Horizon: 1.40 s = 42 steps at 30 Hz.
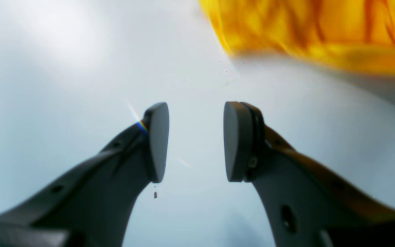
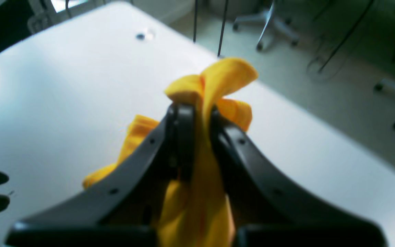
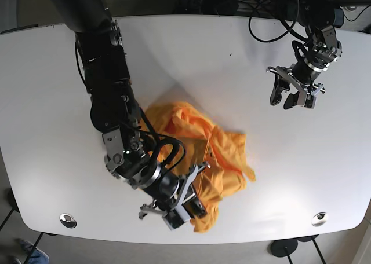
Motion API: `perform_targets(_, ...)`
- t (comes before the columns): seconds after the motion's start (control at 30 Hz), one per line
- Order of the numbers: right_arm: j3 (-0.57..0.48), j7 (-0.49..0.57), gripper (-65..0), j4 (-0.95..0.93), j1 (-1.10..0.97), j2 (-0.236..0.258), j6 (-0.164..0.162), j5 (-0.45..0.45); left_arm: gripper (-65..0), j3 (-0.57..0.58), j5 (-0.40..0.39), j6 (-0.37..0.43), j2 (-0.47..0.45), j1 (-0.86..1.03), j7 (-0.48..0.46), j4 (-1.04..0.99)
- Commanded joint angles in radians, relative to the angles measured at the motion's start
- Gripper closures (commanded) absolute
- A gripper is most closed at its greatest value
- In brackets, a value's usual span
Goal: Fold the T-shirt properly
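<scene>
My right gripper (image 3: pixel 188 197) pinches a fold of the crumpled yellow T-shirt (image 3: pixel 197 145) heaped at lower centre of the table (image 3: pixel 52 90), while my left gripper (image 3: pixel 293 93), spread and empty, hangs well apart at upper right, the cloth lying down-left of it.

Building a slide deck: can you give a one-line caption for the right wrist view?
Right pincer clamps a bunched fold of the crumpled yellow cotton T-shirt above the white table.
</scene>
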Motion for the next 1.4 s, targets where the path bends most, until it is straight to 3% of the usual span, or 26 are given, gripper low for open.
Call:
perform_targets(0.03,0.011,0.025,-1.9,0.04,0.073,0.032,0.001,0.016,-24.4,-0.003,-0.023,-0.001,-0.013,-0.006,-0.022,0.022)
perform_targets(0.3,0.012,-0.049,-1.9,0.078,0.456,0.045,-0.001,0.009,-24.4,-0.003,-0.021,-0.001,-0.013,-0.01,-0.022,0.02)
perform_targets(0.47,0.007,-0.05,-1.9,-0.065,0.721,0.011,0.001,0.01,-24.4,-0.003,-0.021,-0.001,-0.013,-0.012,-0.022,0.016)
perform_targets(0.67,0.011,-0.046,-1.9,-0.217,0.721,-0.051,0.001,0.009,-24.4,-0.003,-0.021,-0.001,-0.011,-0.049,-0.023,0.014)
perform_targets(0.93,0.011,-0.046,-1.9,-0.213,0.721,-0.052,0.001,0.009,-24.6,0.088,-0.014,-0.001,-0.016,-0.087,-0.025,0.007)
perform_targets(1.1,0.011,-0.046,-1.9,-0.212,0.721,-0.049,0.001,0.009,-24.7,0.237,0.094,-0.001,-0.003,-0.185,-0.028,-0.087)
perform_targets(1.2,0.011,-0.046,-1.9,-0.212,0.721,-0.049,0.001,0.009,-25.3,0.289,0.164,-0.001,0.053,-0.256,-0.028,-0.173)
perform_targets(1.33,0.011,-0.046,-1.9,-0.212,0.721,-0.049,0.001,0.007,-36.5,0.353,0.255,-0.001,0.128,-0.332,-0.028,-0.231)
perform_targets(1.4,0.011,-0.046,-2.1,-0.212,0.721,-0.049,0.001,0.007,-37.5,0.392,0.265,-0.001,0.159,-0.354,-0.028,-0.253)
